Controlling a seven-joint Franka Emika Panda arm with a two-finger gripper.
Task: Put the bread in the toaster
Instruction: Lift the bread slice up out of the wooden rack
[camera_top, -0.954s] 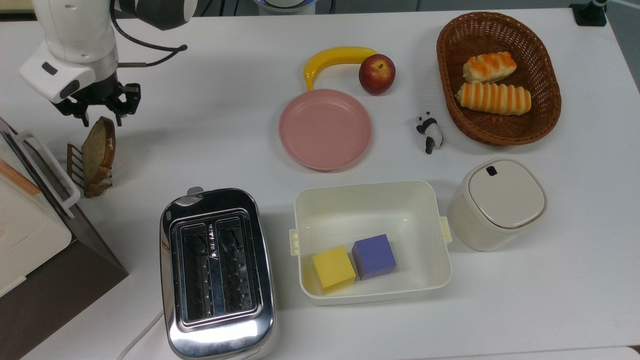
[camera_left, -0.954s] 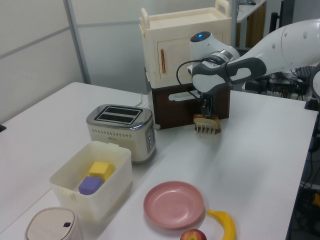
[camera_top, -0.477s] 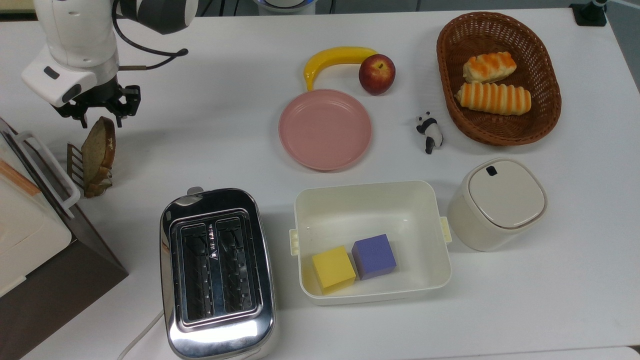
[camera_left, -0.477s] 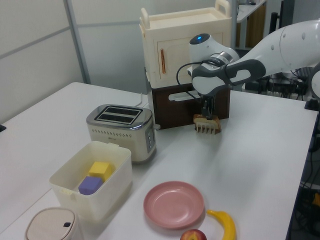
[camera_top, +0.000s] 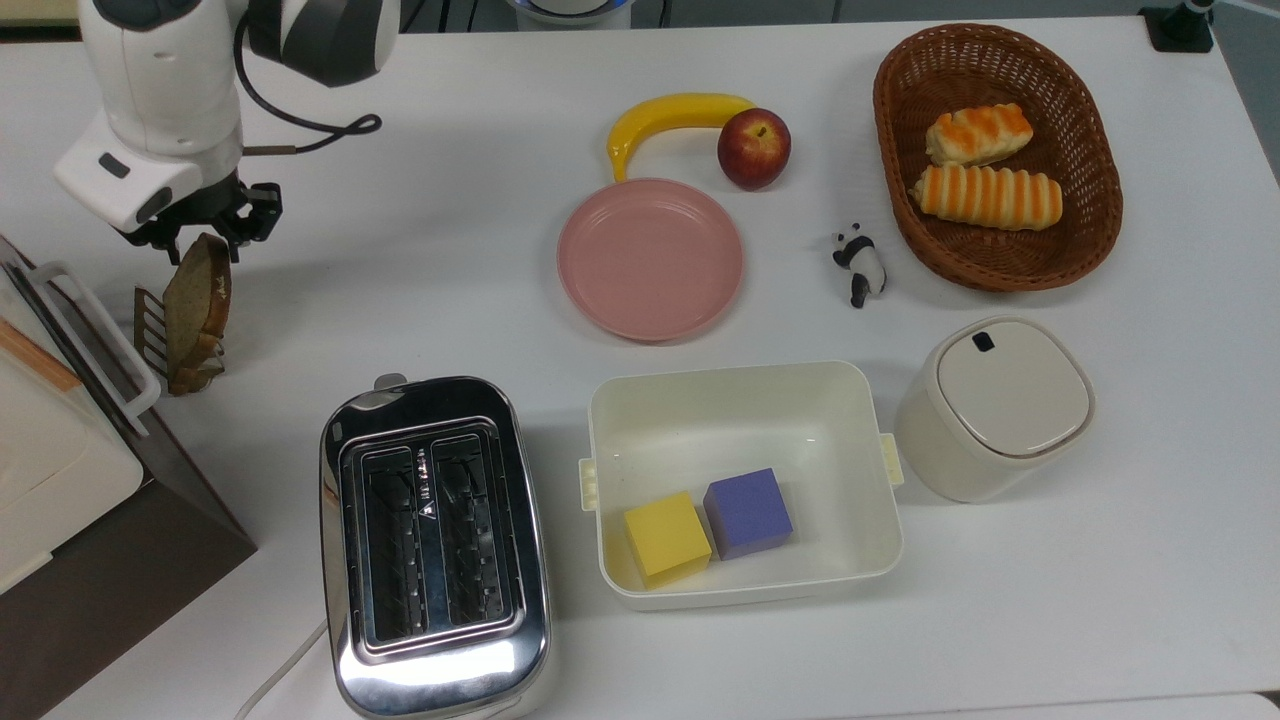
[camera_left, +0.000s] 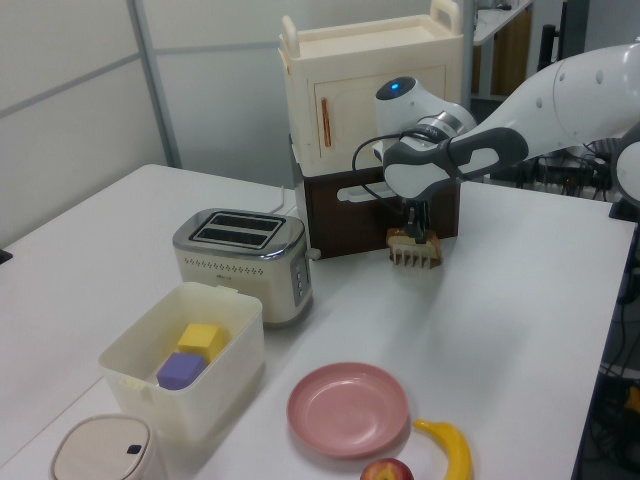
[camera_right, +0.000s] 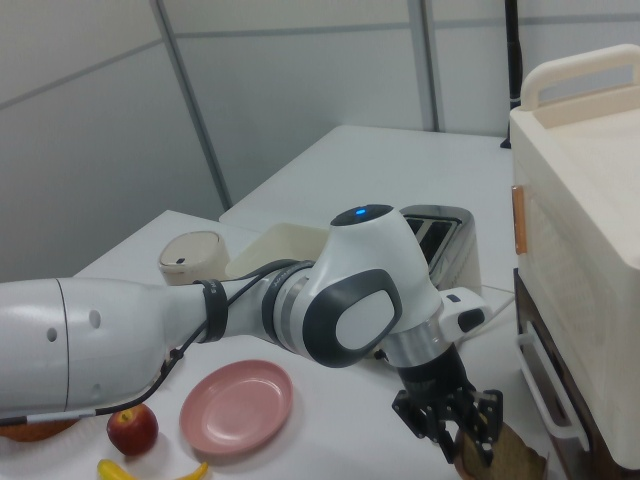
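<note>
Arm bent down over rack (camera_top: 150, 325); gripper (camera_top: 203, 233) straddling bread (camera_top: 197, 298) top, fingers apart. Bread brown, upright on edge. Toaster (camera_top: 433, 545) slots unfilled.

The top view looks almost straight down on my surface (camera_top: 420, 250), far enough off to take in everything from the toaster (camera_top: 432, 545) at 7 o'clock to the basket (camera_top: 1090, 240) at 1 o'clock. The left view sits low off one end, facing along the surface (camera_left: 520, 330) with the toaster (camera_left: 240, 260) at 9 o'clock and the cabinet (camera_left: 375, 120) at 12. The right view is close to my arm, looking from the opposite side. All three share the toaster (camera_right: 440, 240), the pink plate (camera_top: 650, 258) and my end effector (camera_top: 200, 225).
</note>
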